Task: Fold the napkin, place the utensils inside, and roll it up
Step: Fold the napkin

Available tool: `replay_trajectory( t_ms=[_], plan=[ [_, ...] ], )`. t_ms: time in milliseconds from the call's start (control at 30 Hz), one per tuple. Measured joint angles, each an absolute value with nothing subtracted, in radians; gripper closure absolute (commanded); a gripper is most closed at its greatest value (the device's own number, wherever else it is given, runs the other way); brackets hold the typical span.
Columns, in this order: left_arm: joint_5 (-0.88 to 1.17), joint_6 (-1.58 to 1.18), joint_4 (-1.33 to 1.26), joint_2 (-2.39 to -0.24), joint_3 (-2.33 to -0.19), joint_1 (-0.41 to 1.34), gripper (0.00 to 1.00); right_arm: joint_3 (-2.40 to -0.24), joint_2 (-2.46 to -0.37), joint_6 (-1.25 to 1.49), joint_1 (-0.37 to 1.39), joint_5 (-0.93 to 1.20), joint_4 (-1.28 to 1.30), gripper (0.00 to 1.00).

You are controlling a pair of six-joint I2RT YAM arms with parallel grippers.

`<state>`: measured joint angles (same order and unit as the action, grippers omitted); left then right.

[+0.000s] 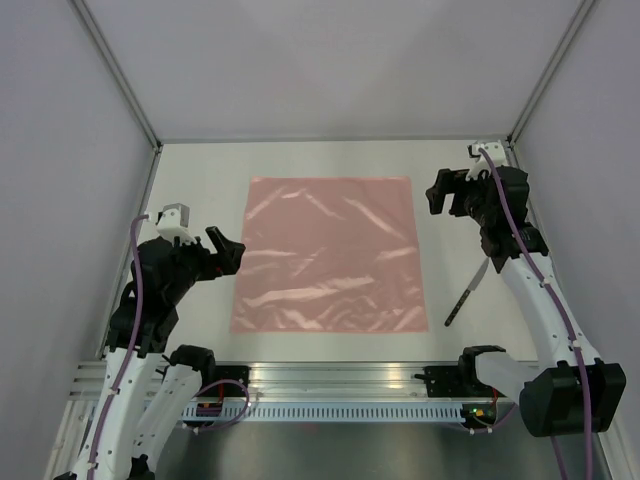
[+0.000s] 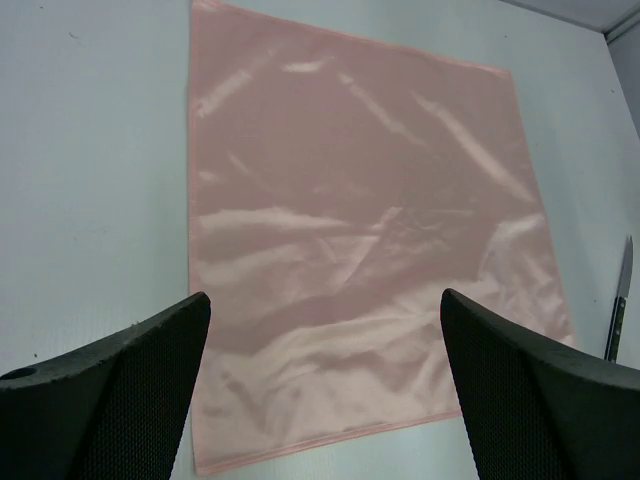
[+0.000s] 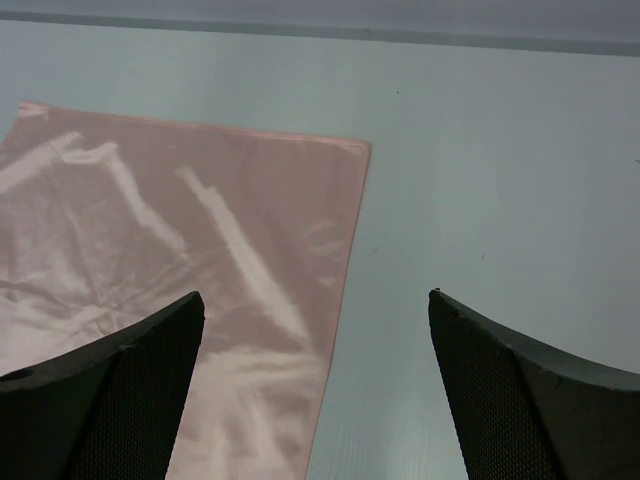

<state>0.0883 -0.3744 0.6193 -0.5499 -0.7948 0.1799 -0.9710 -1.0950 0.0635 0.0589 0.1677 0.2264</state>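
The salmon-pink napkin [image 1: 330,255] lies spread flat and creased on the table's middle; it also shows in the left wrist view [image 2: 350,230] and the right wrist view [image 3: 180,230]. A knife [image 1: 466,294] with silver blade and black handle lies on the table right of the napkin, partly under the right arm; it shows at the left wrist view's right edge [image 2: 620,305]. My left gripper [image 1: 228,250] is open and empty, just left of the napkin's left edge. My right gripper [image 1: 440,195] is open and empty, beside the napkin's far right corner.
Grey walls and metal frame posts [image 1: 115,70] close in the white table [image 1: 200,190] on three sides. An aluminium rail [image 1: 340,380] with the arm bases runs along the near edge.
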Motion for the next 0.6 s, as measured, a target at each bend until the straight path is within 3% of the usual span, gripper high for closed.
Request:
replay_trajectory(
  t_ms=[167,333,533,600],
  plan=[
    [0.078,-0.374,0.625,-0.559,-0.796,0.180,0.00,-0.982,-1.108,0.063,0.076,0.214,0.259,0.02],
    [0.027,-0.374,0.692,-0.604,-0.891,0.180,0.00,-1.026,-1.175,0.050,0.158,0.282,0.287,0.19],
    [-0.028,-0.376,0.740,-0.656,-1.132,0.180,0.00,-1.120,-1.317,0.027,0.526,0.196,0.281,0.32],
    [-0.044,-0.376,0.754,-0.667,-1.213,0.180,0.00,-1.152,-1.393,0.010,0.697,0.154,0.263,0.40]
  ],
)
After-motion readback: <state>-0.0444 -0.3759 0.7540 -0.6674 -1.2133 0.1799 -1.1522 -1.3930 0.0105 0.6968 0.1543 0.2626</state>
